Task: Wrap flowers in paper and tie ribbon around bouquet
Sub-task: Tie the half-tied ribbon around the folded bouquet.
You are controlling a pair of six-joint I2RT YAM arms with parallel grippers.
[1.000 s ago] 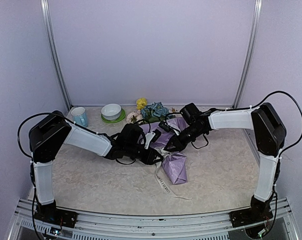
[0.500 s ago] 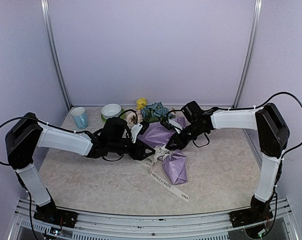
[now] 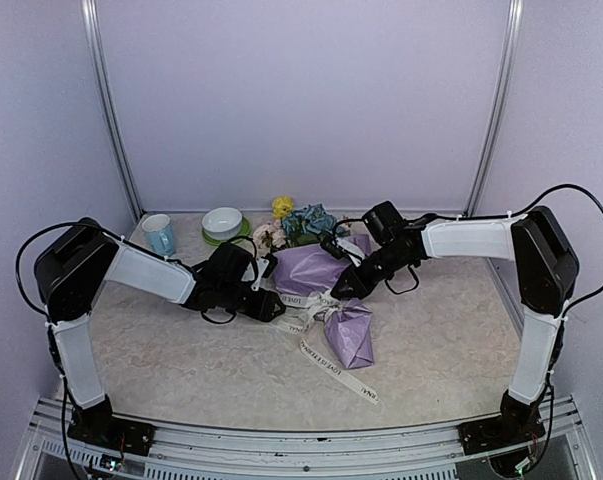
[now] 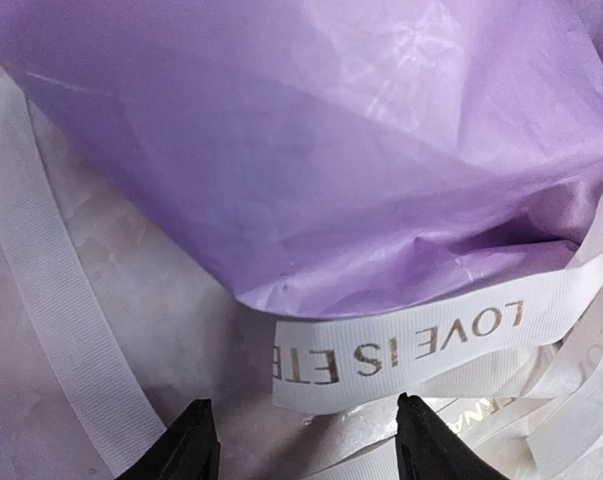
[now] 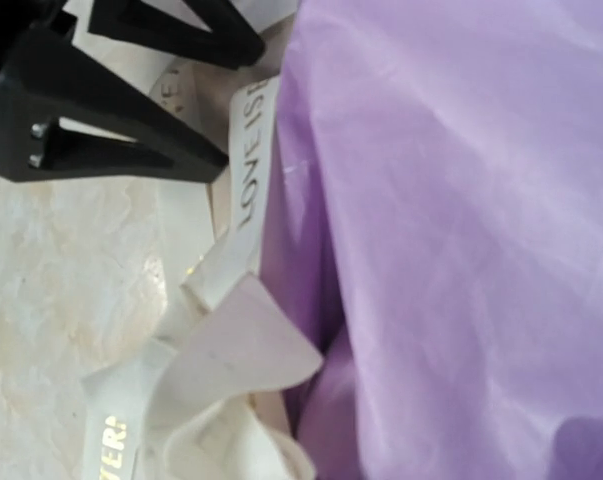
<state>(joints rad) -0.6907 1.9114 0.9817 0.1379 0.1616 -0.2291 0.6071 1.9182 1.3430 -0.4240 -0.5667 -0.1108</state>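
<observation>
Ribbon (image 4: 411,345) is lying slack against the bouquet (image 3: 316,268).
Wrist-side, I'm seeing left gripper (image 4: 303,435) gaping empty; overhead, right gripper (image 3: 341,288) is sitting closed.

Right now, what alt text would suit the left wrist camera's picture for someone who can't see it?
Crinkled lilac paper fills the upper picture, and a cream ribbon printed in gold with LOVE IS lies along its lower edge on the pale marbled table. At the bottom, the left gripper shows two black fingertips set apart, holding nothing.
</observation>
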